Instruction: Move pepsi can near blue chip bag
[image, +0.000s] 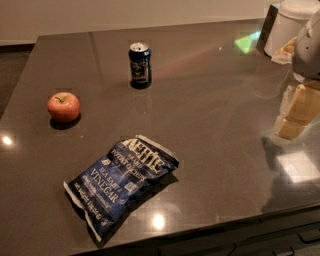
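The pepsi can (140, 64) is dark navy with a silver top and stands upright at the back centre of the dark table (220, 110). The blue chip bag (121, 181) lies flat near the front left edge, crinkled, with white "Kettle" and "Sea Salt & Vinegar" lettering. The can is far from the bag, well behind it. My gripper (296, 117), cream-coloured, hangs at the right edge of the view above the table, far to the right of both the can and the bag, and holds nothing that I can see.
A red apple (63, 106) sits at the left, between can and bag. A white container (290, 25) and a dark upright object (268, 25) stand at the back right corner. The table's front edge runs along the bottom.
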